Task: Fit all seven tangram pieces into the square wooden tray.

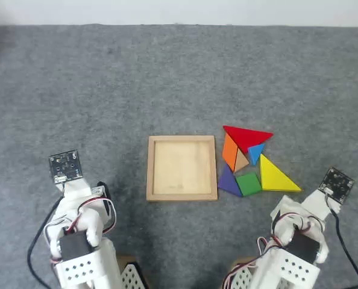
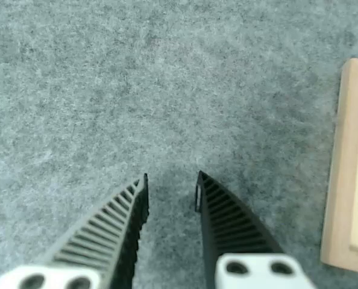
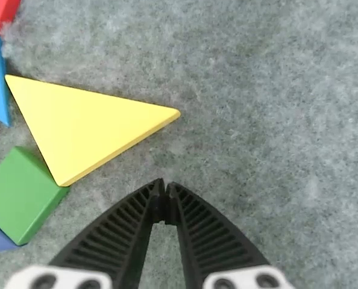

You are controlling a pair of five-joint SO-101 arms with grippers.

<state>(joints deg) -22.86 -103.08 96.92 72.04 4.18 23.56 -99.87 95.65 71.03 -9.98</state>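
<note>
Okay, tray (image 1: pixel 150 168) sits mid-table on grey mat (image 1: pixel 106 90). All seven pieces lie outside it, clustered at its 3 o'clock: red triangle (image 1: pixel 246 136), orange piece (image 1: pixel 229 150), blue triangle (image 1: pixel 255 153), tan triangle (image 1: pixel 241 161), purple triangle (image 1: pixel 228 180), green square (image 1: pixel 249 183), yellow triangle (image 1: pixel 274 176). Left gripper (image 2: pixel 172 176) is parted slightly, holding nothing, at tray's 8 o'clock. Right gripper (image 3: pixel 165 183) is pinched closed, empty, near yellow triangle.
</note>
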